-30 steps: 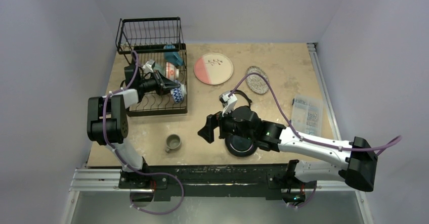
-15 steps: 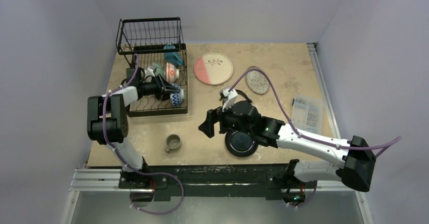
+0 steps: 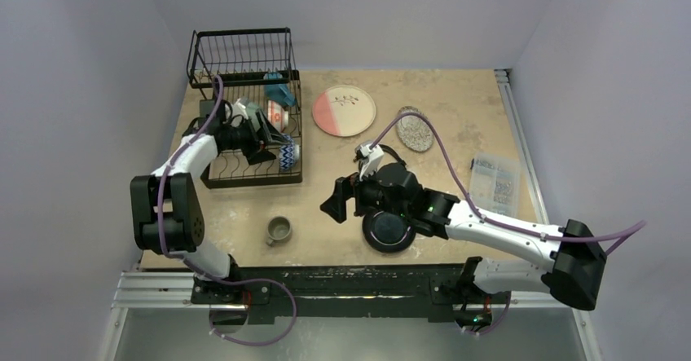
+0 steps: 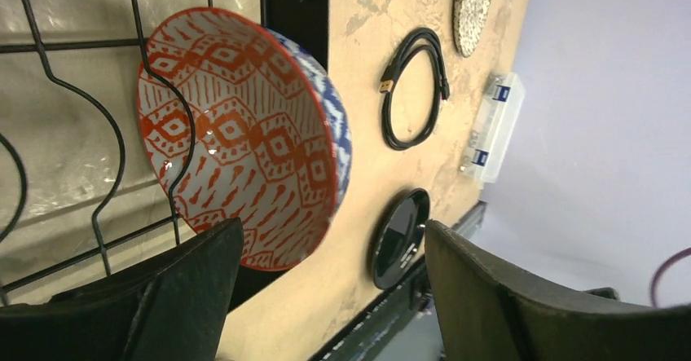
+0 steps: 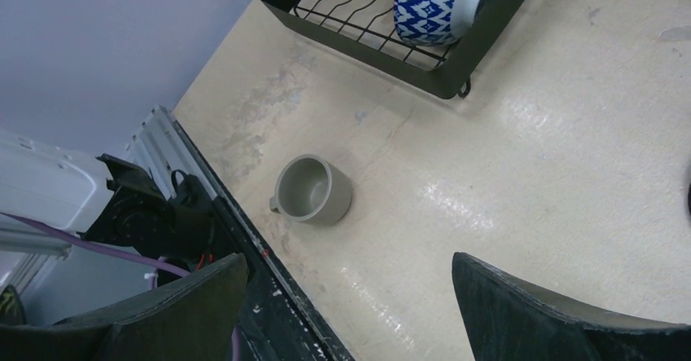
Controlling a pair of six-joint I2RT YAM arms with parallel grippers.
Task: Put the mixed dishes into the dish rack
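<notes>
Since a second ago my left claw [image 4: 332,235] has let go. Its jaws were clamped then; now they stand wide apart with nothing between them, just short of the red-patterned bowl [image 4: 244,133]. That bowl stands on edge in the lower slotted tray of the dish rack [image 3: 248,180], at the tray's front right corner. It is propped among the wires, its red inside turned toward my left claw.

My right claw [image 5: 346,267] has edged toward the rack, uncovering more of the black plate [image 3: 389,232]. Its jaws gape fully and are empty, hovering off the rack's front right corner. The small grey cup [image 5: 312,189] sits upright in front of the rack, untouched. Just right of the rack lies the pink-and-white large plate [image 3: 344,110], with the speckled grey small plate [image 3: 415,129] farther right. The black plate lies flat, well off to the rack's front right.
</notes>
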